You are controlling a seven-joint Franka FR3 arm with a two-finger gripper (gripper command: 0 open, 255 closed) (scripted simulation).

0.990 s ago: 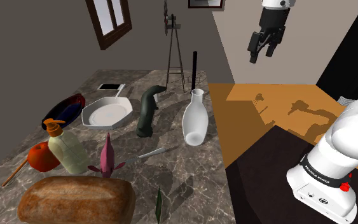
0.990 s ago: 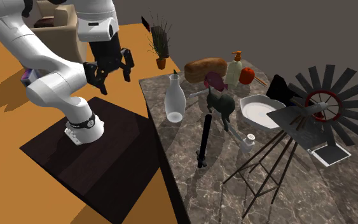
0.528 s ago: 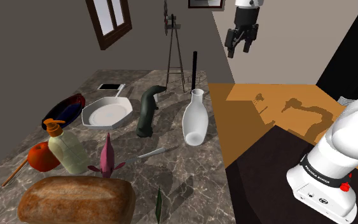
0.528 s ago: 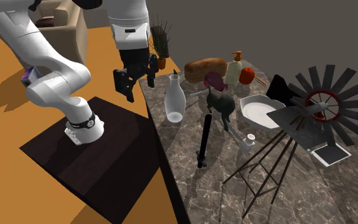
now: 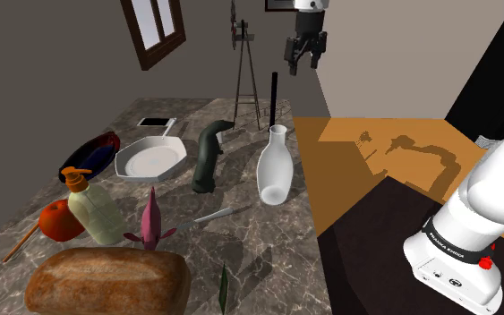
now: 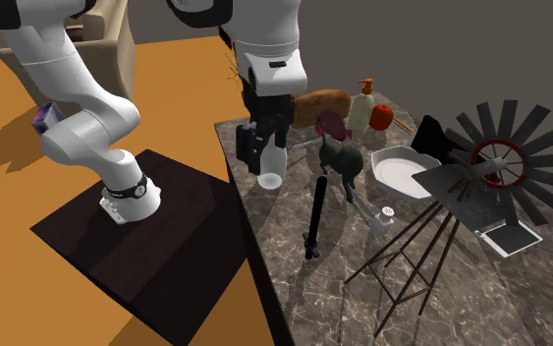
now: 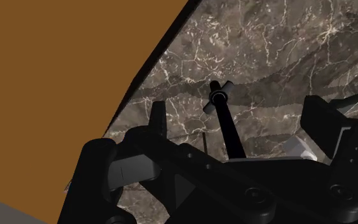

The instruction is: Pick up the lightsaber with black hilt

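Observation:
The lightsaber (image 5: 274, 97) is a thin all-black rod standing nearly upright near the back of the marble table (image 5: 268, 242), close to its edge by the orange floor. In the second exterior view the lightsaber (image 6: 315, 214) rises beside a white vase (image 6: 270, 175). My black gripper (image 5: 303, 55) hangs high, above and slightly to the shoulder view's right of the rod's top, fingers apart and empty. In the second exterior view the gripper (image 6: 254, 149) overlaps the vase. Through the wrist camera the lightsaber (image 7: 226, 121) runs between the spread fingers (image 7: 157, 116), well below them.
The white vase (image 5: 275, 166), a dark green figure (image 5: 207, 157) and a white pan (image 5: 149, 159) stand mid-table. A windmill model (image 5: 245, 63) on thin legs rises just beside the lightsaber. Soap bottle (image 5: 93, 208), bread (image 5: 106, 282) and a pink toy (image 5: 151, 222) sit nearer.
The arm has swung from over the orange floor to the shoulder view's left, bringing the gripper over the table's edge near the lightsaber. The fingers stayed apart.

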